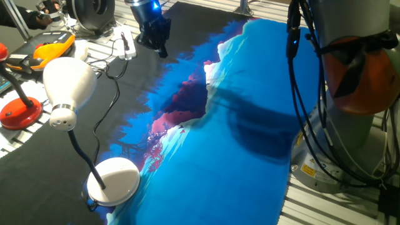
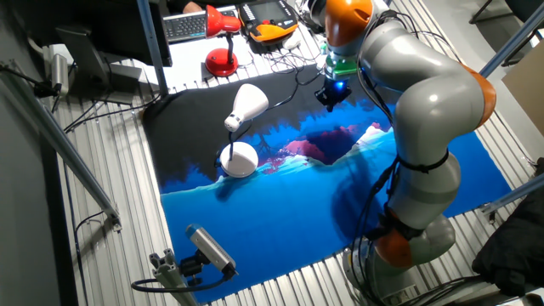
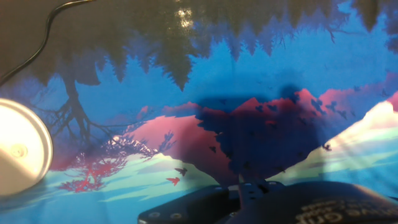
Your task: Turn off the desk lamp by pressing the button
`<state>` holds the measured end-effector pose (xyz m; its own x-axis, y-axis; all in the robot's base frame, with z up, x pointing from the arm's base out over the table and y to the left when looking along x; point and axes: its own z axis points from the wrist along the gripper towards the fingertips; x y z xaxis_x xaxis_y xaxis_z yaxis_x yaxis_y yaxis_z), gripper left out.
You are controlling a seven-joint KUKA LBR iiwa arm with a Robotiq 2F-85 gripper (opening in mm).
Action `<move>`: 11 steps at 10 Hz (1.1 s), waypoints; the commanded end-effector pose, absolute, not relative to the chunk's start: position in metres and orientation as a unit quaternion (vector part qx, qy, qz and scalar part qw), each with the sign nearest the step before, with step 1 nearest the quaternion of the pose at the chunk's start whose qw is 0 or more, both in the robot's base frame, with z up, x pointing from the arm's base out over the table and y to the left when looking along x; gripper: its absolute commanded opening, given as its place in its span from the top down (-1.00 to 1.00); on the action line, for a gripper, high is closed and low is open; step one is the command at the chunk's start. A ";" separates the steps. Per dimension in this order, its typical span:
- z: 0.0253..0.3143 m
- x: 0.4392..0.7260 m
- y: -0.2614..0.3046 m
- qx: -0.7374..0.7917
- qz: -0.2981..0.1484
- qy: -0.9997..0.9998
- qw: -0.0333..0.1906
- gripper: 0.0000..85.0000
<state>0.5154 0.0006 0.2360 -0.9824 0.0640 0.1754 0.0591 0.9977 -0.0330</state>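
Observation:
The white desk lamp stands at the mat's left edge, its bell-shaped head point(image 1: 69, 86) on a thin black neck above the flat round base point(image 1: 114, 180). It also shows in the other fixed view, head point(image 2: 247, 105) and base point(image 2: 239, 159). In the hand view the base point(image 3: 18, 155) is brightly lit at the left edge, with a small round button point(image 3: 19, 150) on top. My gripper point(image 1: 157, 42) hangs above the mat's far part, well away from the lamp, and shows in the other fixed view point(image 2: 331, 93). Its fingertips can be made out.
A red-based lamp point(image 1: 19, 111) stands left of the white lamp, also in the other fixed view point(image 2: 223, 38). A black cord point(image 1: 115, 69) runs over the dark cloth behind the lamp. Orange tools and clutter point(image 1: 53, 47) lie at the far left. The arm's base point(image 1: 350, 75) stands at the right.

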 end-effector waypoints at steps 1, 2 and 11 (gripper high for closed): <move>0.236 0.515 0.001 0.007 0.007 -0.997 0.076 1.00; 0.236 0.515 0.001 0.006 -0.035 -0.998 0.057 1.00; 0.236 0.515 0.001 -0.095 -0.247 -0.964 0.035 1.00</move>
